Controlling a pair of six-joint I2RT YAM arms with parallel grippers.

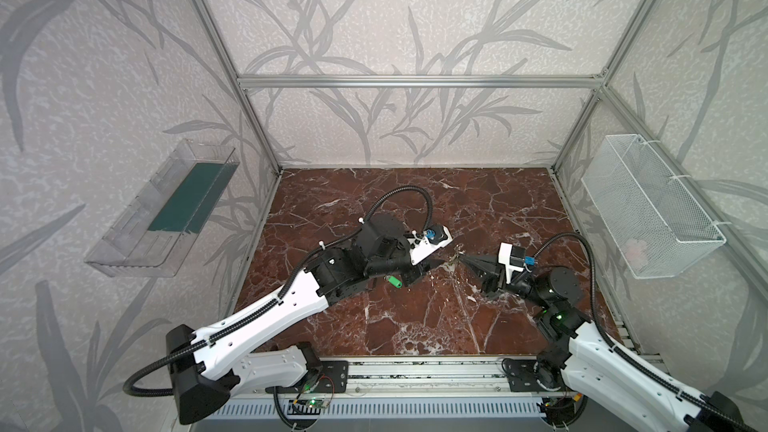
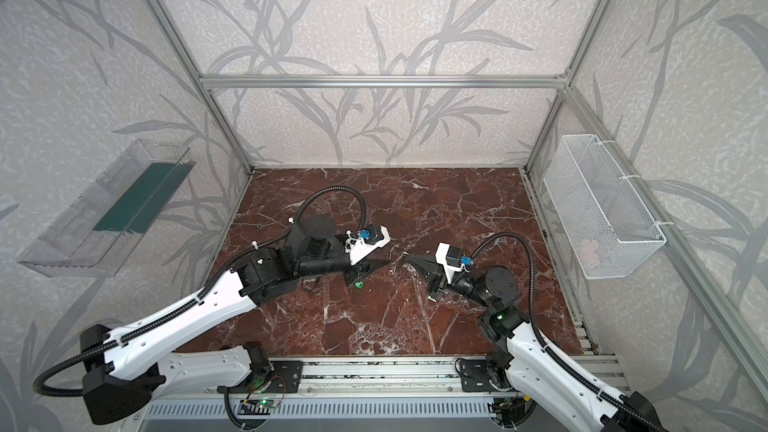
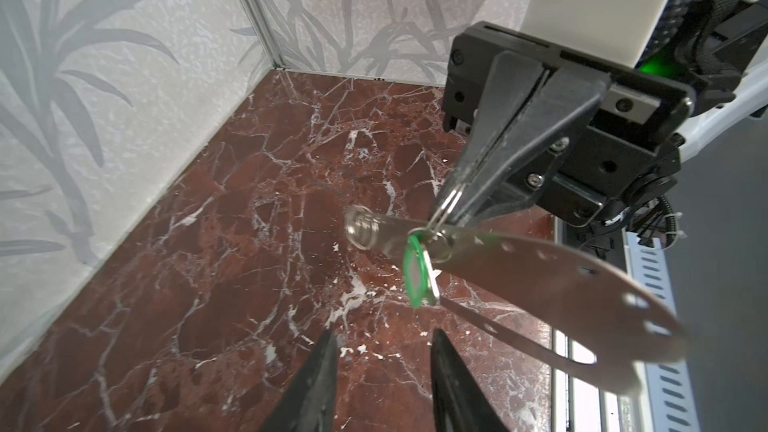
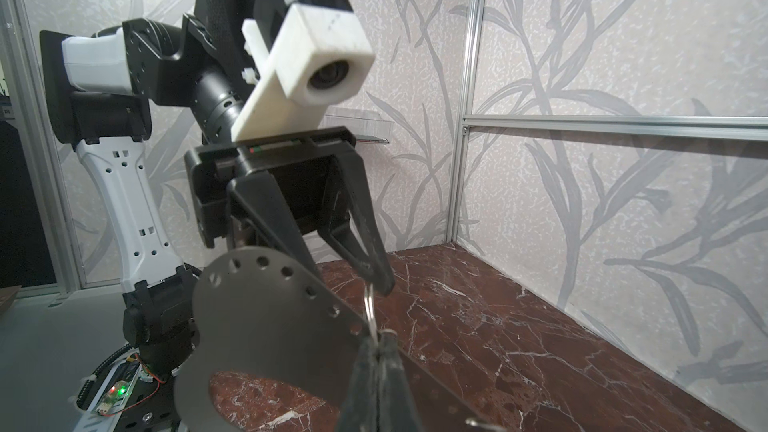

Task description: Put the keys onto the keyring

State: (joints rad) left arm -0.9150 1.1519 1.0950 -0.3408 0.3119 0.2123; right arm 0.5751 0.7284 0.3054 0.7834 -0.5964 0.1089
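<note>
My right gripper [image 4: 377,340] is shut on a thin wire ring [image 4: 369,305]. From that ring hangs the keyring [image 4: 257,326], a flat grey crescent plate with a row of small holes. In the left wrist view the keyring [image 3: 540,280] tilts in the air, and one green key [image 3: 417,274] hangs at its ring end below the right gripper [image 3: 451,209]. My left gripper [image 3: 384,340] is open and empty, just short of the key. One of its fingertips [image 4: 380,280] is right by the wire ring. A second green key [image 1: 394,281] lies on the table under the left arm.
A small shiny cylinder [image 3: 363,228] sticks out beside the hanging key. The red marble table [image 1: 415,317] is walled on three sides. A white mesh basket [image 1: 648,205] hangs on the right wall and a clear tray [image 1: 162,209] on the left wall.
</note>
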